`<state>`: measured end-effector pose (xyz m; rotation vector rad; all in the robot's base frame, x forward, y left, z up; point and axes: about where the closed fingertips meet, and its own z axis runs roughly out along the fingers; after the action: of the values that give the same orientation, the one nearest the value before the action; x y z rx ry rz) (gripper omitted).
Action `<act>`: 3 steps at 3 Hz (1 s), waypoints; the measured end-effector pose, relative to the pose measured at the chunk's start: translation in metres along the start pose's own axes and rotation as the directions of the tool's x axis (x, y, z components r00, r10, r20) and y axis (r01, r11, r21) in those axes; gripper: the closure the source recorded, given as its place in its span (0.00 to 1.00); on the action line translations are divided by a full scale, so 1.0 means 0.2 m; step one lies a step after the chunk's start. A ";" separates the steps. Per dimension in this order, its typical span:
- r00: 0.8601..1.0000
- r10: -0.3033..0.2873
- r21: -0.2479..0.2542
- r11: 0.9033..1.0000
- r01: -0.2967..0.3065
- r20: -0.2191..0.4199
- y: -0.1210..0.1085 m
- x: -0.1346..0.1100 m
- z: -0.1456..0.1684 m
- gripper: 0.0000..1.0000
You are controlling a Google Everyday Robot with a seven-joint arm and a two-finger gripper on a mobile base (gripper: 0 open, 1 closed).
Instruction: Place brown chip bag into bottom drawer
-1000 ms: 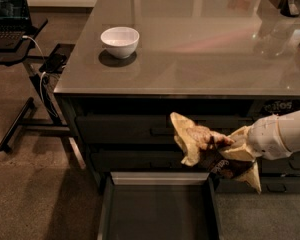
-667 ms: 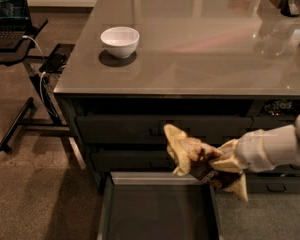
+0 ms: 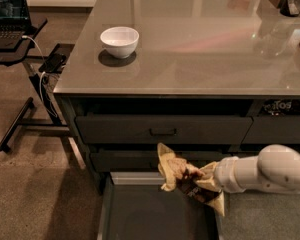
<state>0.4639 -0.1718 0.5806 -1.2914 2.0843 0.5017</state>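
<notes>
**Change since earlier frames:** brown chip bag (image 3: 172, 171) and end effector (image 3: 202, 183) have travelled left and downward, from in front of the handled drawers to above the open bottom drawer (image 3: 140, 216).

**Brown chip bag:** crumpled, tan with a dark panel. Held in the air over the drawer's rear right part, just in front of the closed drawer face above. Not resting on the floor, as far as can be seen.

**End effector:** at the tip of the white arm (image 3: 260, 173), which reaches in from the right. Largely wrapped by the foil and grasping the bag, since the bag hangs unsupported.

**Bottom drawer:** pulled out, grey floor bare. Judged ready to receive the bag, so a low carry suits a short drop.

**Worktop (image 3: 200, 49):** carries a white bowl (image 3: 119, 40), well apart from the action.

**Step in hand (judgement):** lowering before release.
</notes>
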 end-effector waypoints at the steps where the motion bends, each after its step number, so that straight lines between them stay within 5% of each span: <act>1: 1.000 0.005 0.070 0.998 -0.004 -0.016 -0.06 0.15 0.21 1.00; 2: 0.999 0.050 0.108 0.993 -0.049 0.002 -0.18 0.29 0.33 1.00; 3: 0.999 0.050 0.108 0.993 -0.049 0.002 -0.18 0.29 0.33 1.00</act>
<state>0.4983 -0.1863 0.4931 -1.1805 2.1182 0.4037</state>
